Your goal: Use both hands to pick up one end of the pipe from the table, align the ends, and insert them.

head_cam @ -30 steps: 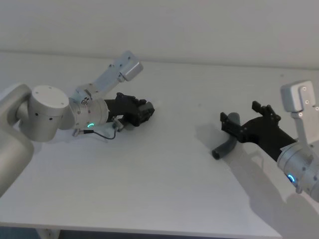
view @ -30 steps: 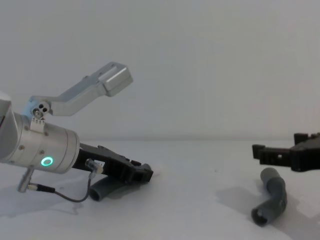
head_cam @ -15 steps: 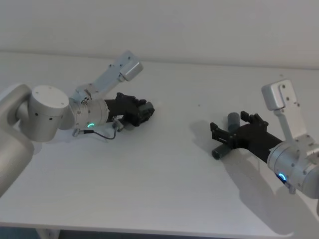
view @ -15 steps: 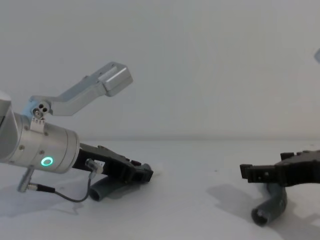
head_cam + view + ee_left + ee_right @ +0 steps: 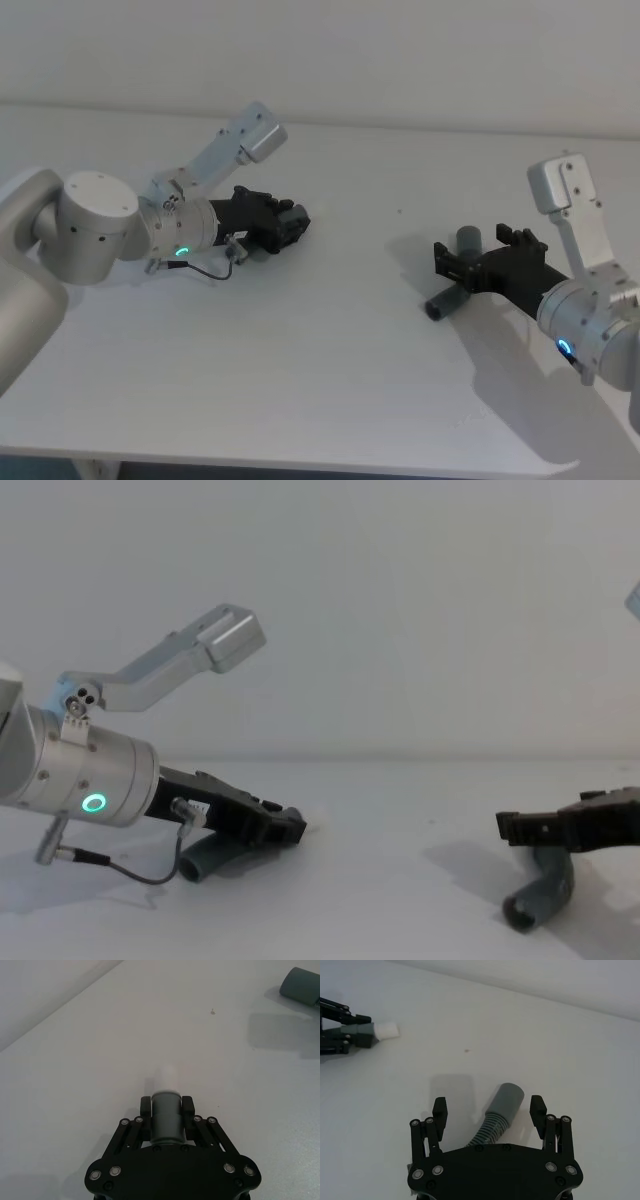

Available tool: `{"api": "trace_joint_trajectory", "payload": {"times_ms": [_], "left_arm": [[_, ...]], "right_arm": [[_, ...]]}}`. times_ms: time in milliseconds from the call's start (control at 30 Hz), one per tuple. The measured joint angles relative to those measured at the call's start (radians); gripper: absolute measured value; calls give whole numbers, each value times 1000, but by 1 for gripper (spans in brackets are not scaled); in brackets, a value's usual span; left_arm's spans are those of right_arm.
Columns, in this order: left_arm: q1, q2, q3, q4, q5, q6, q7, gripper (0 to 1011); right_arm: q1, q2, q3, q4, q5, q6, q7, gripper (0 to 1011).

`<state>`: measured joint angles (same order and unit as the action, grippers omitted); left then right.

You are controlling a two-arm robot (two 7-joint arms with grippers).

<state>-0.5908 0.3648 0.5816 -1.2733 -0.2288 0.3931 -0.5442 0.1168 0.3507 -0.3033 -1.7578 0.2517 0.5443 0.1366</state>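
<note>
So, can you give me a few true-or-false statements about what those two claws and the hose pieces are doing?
1. The left claw is closed on a dark grey ribbed hose piece. True.
2. The second hose piece lies on the plain white table. True.
3. The right claw is clamped shut on the second hose piece. False: its fingers are open, one on each side of that piece's smooth grey cuff.
4. The two hose pieces are joined end to end. False: they are far apart, one at each side of the table.
</note>
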Motion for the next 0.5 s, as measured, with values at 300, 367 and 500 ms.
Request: {"api": "trace_joint_trajectory", "payload": {"times_ms": [300,367,500], "left_arm": [[0,0,0,0,0,0,0,351],[0,0,0,0,0,0,0,351],[0,0,0,0,0,0,0,351]], "right_arm": [[2,-7,0,10,-11,18,-4,1002],[4,-7,-2,13,-12,20,-1,1002],[8,-8,-10,21,-15,23,12,1002]]}}
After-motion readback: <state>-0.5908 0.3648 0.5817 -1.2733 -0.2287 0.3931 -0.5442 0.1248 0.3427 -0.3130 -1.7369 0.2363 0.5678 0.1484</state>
